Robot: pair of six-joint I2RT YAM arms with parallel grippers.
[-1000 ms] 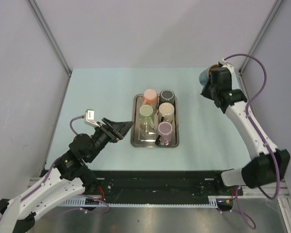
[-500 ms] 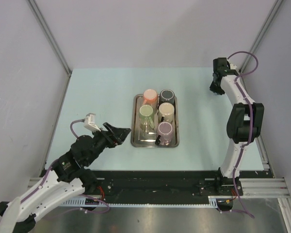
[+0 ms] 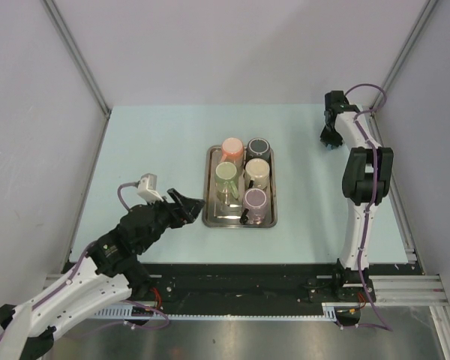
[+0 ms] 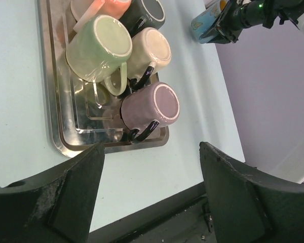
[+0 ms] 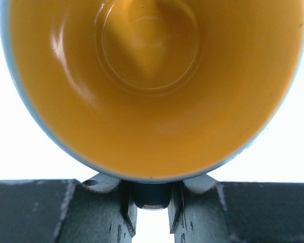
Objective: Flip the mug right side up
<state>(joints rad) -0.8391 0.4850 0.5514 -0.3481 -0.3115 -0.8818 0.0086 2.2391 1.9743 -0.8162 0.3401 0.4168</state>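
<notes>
mug [image 5: 152, 86] well apart from tray [image 4: 57, 119]

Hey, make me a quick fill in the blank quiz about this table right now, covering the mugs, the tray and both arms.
The metal tray holds ___ upside-down mugs. The mug at the tray's near right corner is ___. The left end effector is ___. The right end effector is shut on the blue mug's ___.
Missing words: five; purple; open; handle.
</notes>
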